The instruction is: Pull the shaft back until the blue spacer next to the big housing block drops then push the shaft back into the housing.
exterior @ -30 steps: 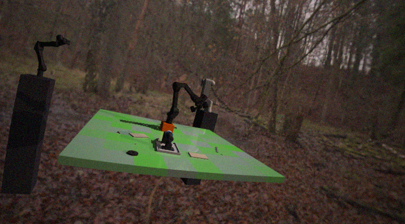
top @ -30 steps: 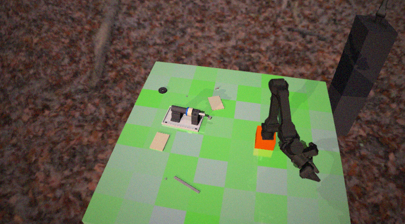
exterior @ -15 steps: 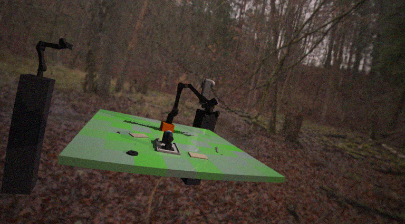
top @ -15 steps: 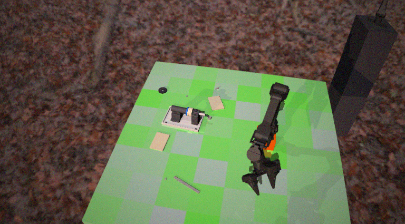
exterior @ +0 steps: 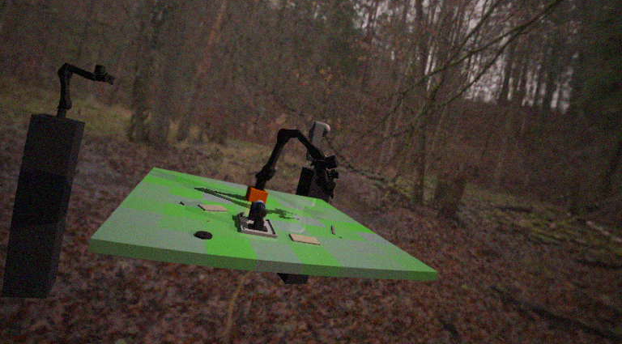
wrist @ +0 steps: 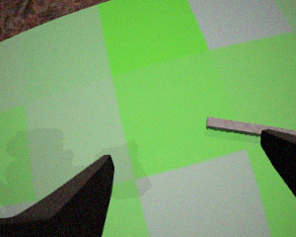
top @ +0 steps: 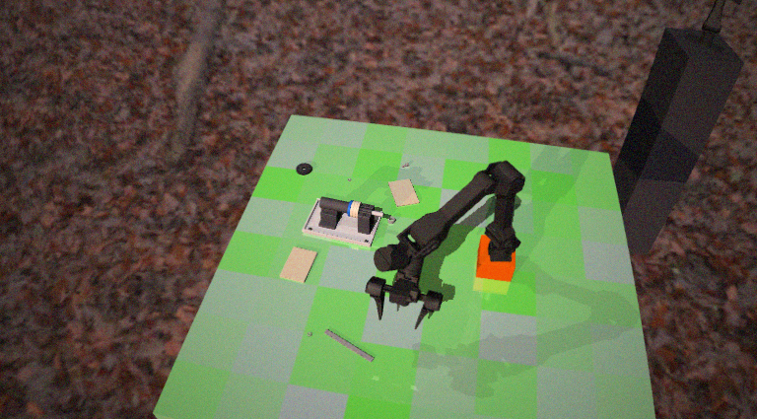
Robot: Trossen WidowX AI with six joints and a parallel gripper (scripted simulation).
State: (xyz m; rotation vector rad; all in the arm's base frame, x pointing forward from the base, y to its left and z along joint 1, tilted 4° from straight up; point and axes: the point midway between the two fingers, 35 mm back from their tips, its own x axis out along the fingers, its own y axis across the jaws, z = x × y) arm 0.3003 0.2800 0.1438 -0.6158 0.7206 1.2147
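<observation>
The big dark housing block (top: 333, 204) (exterior: 257, 211) stands on a pale base plate (top: 337, 238). The blue spacer (top: 350, 208) sits directly against its right end in the top view, with cream spacers (top: 356, 209) beside it. These spacers sit between the housing and a smaller dark block (top: 365, 220). The shaft's pale outer end (top: 378, 213) sticks out beyond the smaller block, with a small grey ring-like end (top: 391, 219). The shaft inside the housing is hidden. My gripper (top: 398, 322) (wrist: 186, 150) is open and empty, above the table to the front right of the assembly.
A grey bar (top: 349, 345) (wrist: 233, 125) lies near the gripper. Tan flat pieces (top: 299, 264) (top: 403, 192) lie on either side of the assembly, and a black disc (top: 304, 167) (exterior: 202, 235) lies behind it. The arm's orange base block (top: 495, 266) (exterior: 257, 193) stands right.
</observation>
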